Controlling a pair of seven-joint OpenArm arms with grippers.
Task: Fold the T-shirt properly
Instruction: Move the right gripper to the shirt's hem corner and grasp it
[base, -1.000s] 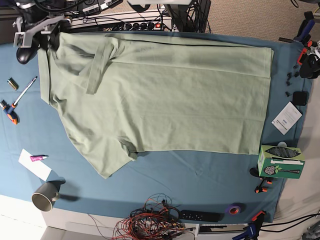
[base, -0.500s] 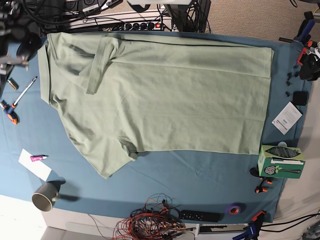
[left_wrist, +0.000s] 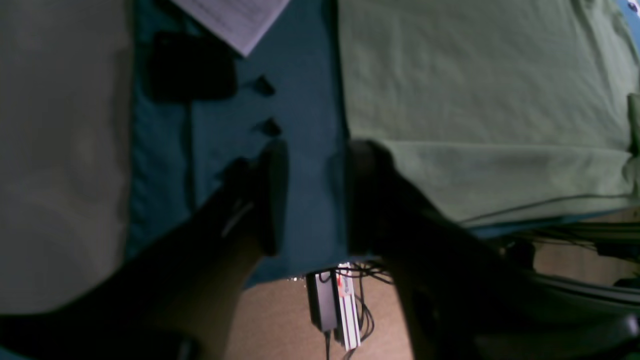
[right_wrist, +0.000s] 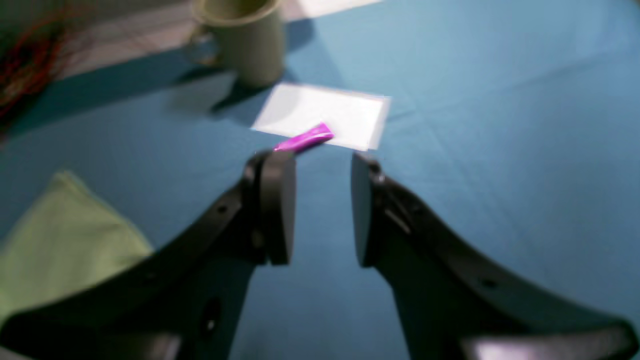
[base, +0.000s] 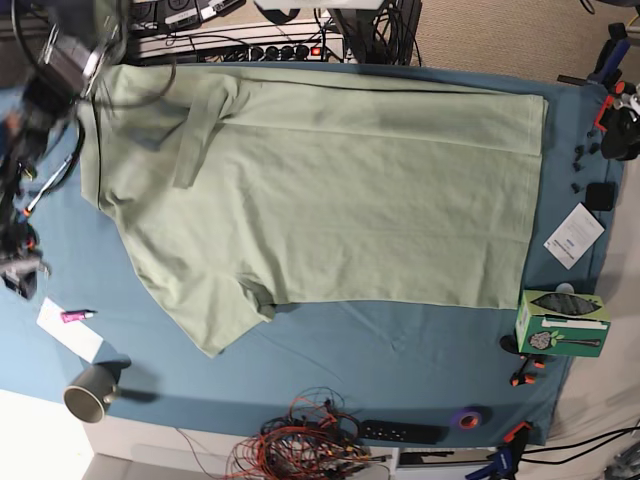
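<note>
Black and empty, the right gripper (right_wrist: 322, 207) holds its two jaws apart above bare teal table cloth (right_wrist: 500, 125), with one magenta tube (right_wrist: 303, 139) on one white card (right_wrist: 325, 115) and one mug (right_wrist: 242, 37) beyond. One left gripper (left_wrist: 312, 195), jaws likewise apart and empty, hangs over the cloth just beside the hem of the single T-shirt (base: 330, 190), which lies spread flat across the table's middle.

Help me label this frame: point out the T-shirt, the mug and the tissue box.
T-shirt (base: 330, 200), base view, middle of its body.
Mug (base: 90, 392), base view, its side wall.
Tissue box (base: 562, 322), base view, its top face.
</note>
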